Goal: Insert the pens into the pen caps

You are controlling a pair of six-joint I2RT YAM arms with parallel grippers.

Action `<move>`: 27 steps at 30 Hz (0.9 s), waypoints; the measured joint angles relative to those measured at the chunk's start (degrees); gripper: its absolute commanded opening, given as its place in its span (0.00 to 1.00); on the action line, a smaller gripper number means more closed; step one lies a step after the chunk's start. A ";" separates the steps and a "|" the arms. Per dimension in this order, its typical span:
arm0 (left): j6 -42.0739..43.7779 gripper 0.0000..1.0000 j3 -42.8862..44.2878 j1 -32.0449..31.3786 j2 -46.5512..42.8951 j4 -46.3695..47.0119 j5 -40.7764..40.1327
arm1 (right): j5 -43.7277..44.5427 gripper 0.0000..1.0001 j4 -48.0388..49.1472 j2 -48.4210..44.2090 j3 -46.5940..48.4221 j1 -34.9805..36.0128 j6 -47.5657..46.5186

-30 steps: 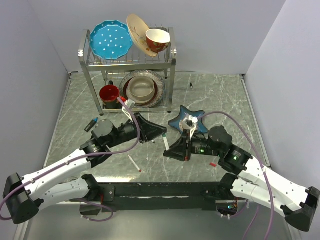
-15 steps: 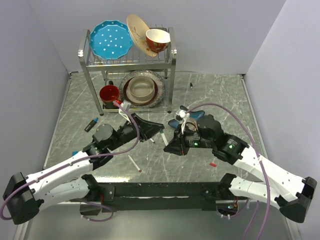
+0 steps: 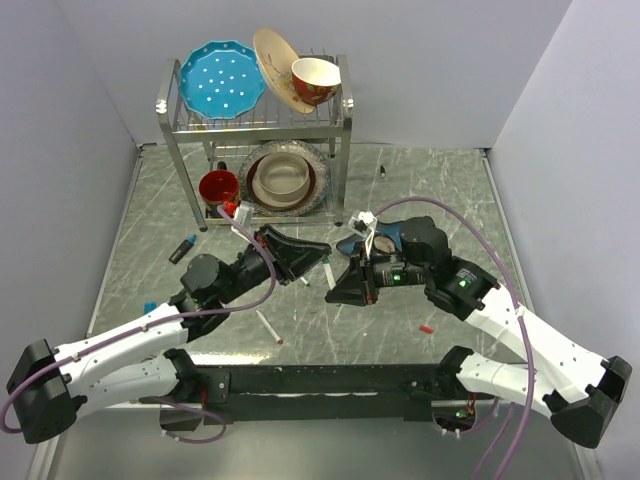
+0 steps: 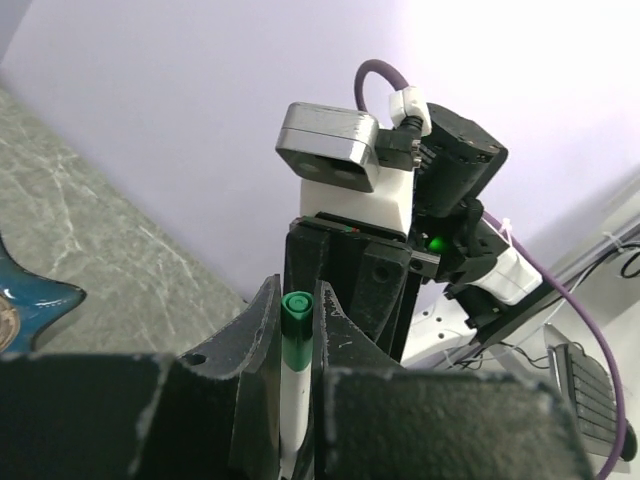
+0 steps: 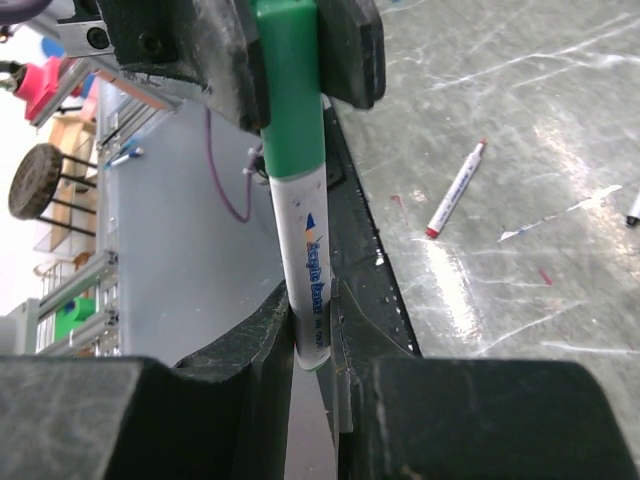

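Black tools, left (image 4: 296, 320) and right (image 5: 312, 340), frame a white pen (image 5: 305, 250) lettered in blue with a green cap (image 5: 288, 90). A second white pen, red at both ends (image 5: 455, 190), marks the grey-green, pale-veined counter (image 3: 450, 190). Beyond are a turquoise plate dotted white (image 3: 221, 80), a red cup (image 3: 218, 186) and a purple cable (image 4: 370, 75).

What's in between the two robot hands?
A white-barrelled pen with a green cap bridges them: the left gripper pinches the green end, the right gripper the barrel. The right wrist view shows it best.
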 measured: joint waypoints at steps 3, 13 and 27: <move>-0.17 0.01 0.24 -0.96 0.20 -0.04 -0.52 | -1.42 0.00 -0.33 0.24 0.33 -0.42 -0.59; -0.17 0.01 3.45 -1.64 0.92 -4.39 -4.33 | -6.62 0.00 -3.37 2.36 4.00 -5.20 -2.71; -0.20 0.01 3.93 -1.90 0.87 -9.99 -8.04 | -1.40 0.00 -15.06 6.23 10.54 -5.31 -8.74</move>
